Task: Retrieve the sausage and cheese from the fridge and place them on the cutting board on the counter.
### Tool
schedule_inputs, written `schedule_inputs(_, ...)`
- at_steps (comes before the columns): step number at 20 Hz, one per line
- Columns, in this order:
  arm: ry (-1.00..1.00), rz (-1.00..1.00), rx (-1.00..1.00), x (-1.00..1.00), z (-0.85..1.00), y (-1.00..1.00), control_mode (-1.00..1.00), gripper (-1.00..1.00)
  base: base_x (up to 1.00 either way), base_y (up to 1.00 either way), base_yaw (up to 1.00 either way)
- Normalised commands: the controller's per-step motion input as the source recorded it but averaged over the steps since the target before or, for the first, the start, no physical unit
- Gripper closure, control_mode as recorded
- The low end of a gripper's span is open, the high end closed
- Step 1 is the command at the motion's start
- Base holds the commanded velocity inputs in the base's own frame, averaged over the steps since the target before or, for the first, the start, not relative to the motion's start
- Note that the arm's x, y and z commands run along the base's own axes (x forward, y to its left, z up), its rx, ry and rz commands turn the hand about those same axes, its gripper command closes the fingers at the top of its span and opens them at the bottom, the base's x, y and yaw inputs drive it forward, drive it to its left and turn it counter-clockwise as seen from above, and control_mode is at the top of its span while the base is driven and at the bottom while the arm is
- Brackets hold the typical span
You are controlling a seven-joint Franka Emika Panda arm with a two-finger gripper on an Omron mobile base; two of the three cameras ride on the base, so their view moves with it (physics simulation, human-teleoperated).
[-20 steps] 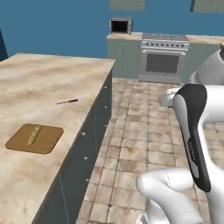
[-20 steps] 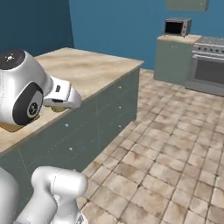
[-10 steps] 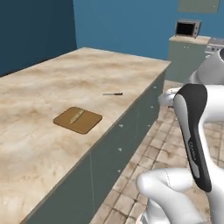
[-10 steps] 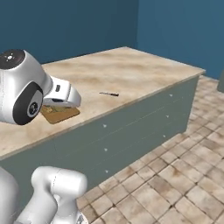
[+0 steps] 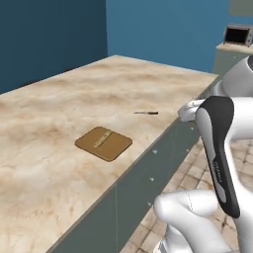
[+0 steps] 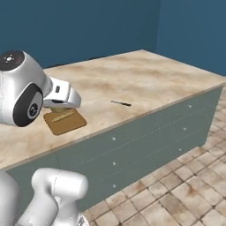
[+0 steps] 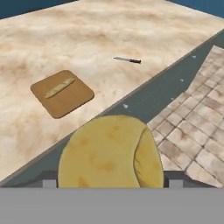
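You face a kitchen with deep blue walls (image 5: 163,29) that meet in a corner behind the counter (image 5: 59,99). Its grey-green cabinet front (image 6: 167,132) carries drawers with small pale knobs. Beige and brown floor tiles (image 6: 185,194) run beside it. A microwave (image 5: 238,35) sits on a far cabinet.

Raised beside the near counter edge; gripper (image 7: 109,175) closed around the cheese (image 7: 109,153); fingertips hidden behind it.

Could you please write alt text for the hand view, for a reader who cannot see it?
A lumpy yellow cheese sits close in the foreground, over the edge of a beige marbled counter. Beyond lie a brown cutting board bearing a pale tan stick, and a small knife.
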Motion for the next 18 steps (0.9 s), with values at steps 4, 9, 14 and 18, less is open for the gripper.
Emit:
schedule_inputs(4, 0.00, 0.00, 0.00, 0.00, 0.00, 0.00, 1.00, 1.00, 0.46, 0.04, 0.09)
schedule_inputs(9, 0.00, 0.00, 0.00, 0.00, 0.00, 0.00, 1.00, 1.00, 0.33, 0.00, 0.10)
schedule_inputs(14, 0.06, 0.03, -0.01, 0.09, -0.05, 0.04, -1.00, 1.00, 0.24, 0.08, 0.11)
schedule_inputs(18, 0.33, 0.18, -0.06, 0.57, -0.23, 0.39, -1.00, 1.00, 0.00, 0.00, 0.00)
